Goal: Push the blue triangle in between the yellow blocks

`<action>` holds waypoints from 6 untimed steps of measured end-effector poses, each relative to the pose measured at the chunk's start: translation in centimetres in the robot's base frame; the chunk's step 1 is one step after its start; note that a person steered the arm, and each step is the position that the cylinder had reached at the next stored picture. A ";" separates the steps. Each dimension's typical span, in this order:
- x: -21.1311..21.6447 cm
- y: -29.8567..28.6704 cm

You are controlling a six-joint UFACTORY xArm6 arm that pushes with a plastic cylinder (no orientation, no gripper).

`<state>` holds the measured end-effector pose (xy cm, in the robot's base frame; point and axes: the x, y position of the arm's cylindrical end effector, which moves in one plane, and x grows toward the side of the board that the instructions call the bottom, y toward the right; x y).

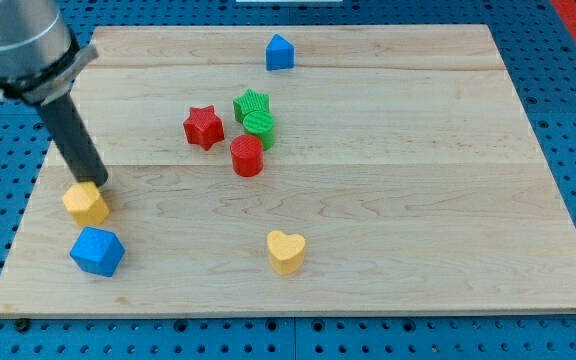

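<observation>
The blue triangle (280,52) sits near the view's top, a little left of centre. A yellow hexagon block (86,203) lies at the view's left. A yellow heart (286,251) lies low in the middle. My tip (98,185) rests against the top right of the yellow hexagon, far from the blue triangle. The dark rod slants up to the view's top left corner.
A blue cube-like block (97,250) lies just below the yellow hexagon. A red star (204,127), a green star (252,104), a green cylinder (260,126) and a red cylinder (247,156) cluster left of centre. The wooden board (418,200) ends at the blue pegboard.
</observation>
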<state>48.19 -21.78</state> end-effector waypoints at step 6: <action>7.4 17.0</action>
<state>55.55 -4.82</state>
